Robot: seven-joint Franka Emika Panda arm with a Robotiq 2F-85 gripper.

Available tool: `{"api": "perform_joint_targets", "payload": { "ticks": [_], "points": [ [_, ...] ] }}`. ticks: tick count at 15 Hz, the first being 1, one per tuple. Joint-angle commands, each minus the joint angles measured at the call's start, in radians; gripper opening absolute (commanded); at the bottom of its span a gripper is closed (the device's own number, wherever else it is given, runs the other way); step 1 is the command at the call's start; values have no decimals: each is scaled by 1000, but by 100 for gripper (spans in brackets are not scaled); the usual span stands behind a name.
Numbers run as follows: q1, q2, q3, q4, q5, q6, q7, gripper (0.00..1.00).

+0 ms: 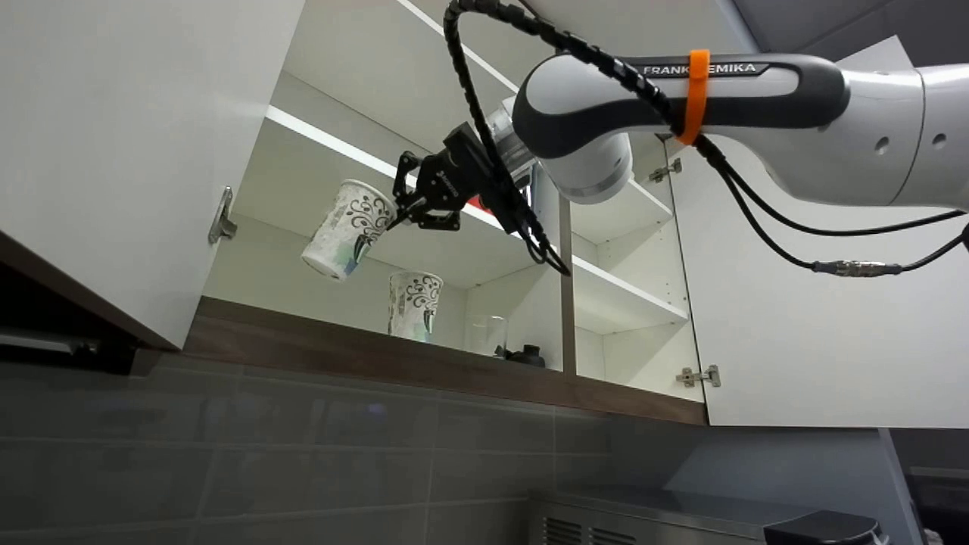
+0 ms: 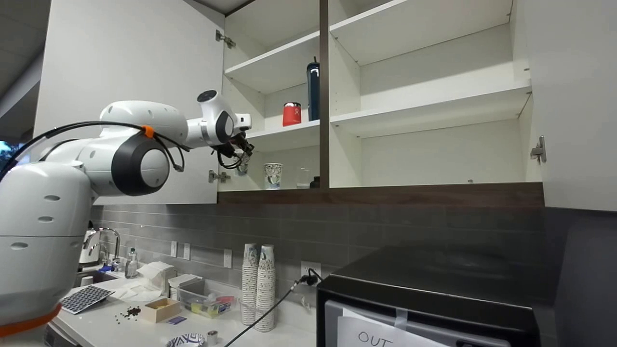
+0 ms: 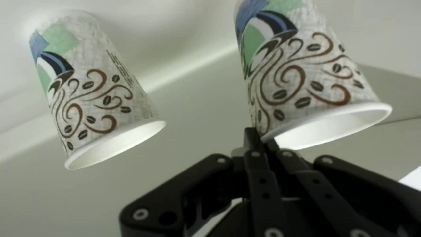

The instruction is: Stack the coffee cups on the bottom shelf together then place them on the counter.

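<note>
My gripper (image 1: 394, 219) is shut on the rim and wall of a white patterned coffee cup (image 1: 348, 229), with one finger inside the cup and one outside. This held cup is tilted and off the shelf, higher than the second cup. It also fills the right of the wrist view (image 3: 296, 69) and is partly hidden behind the gripper in an exterior view (image 2: 242, 167). The second coffee cup (image 1: 414, 305) stands upright on the bottom shelf (image 1: 363, 352); it also shows in an exterior view (image 2: 273, 175) and at the left in the wrist view (image 3: 95, 98). The cups are apart.
A clear glass (image 1: 487, 334) and a dark object (image 1: 528, 356) stand beside the second cup. A red cup (image 2: 291, 114) and dark bottle (image 2: 313, 91) are on the shelf above. Open doors (image 1: 129, 136) flank the cabinet. Below, the counter (image 2: 294, 332) holds tall cup stacks (image 2: 265, 294) and a microwave (image 2: 429, 308).
</note>
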Motion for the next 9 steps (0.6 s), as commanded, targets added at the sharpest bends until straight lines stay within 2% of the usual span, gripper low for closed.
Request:
{"api": "perform_joint_targets", "payload": {
  "ticks": [1,9],
  "points": [
    [-30,-118,3,-200,96,87,-200,1],
    [6,-247,-21,-457,196,505,-628,1]
  ]
}}
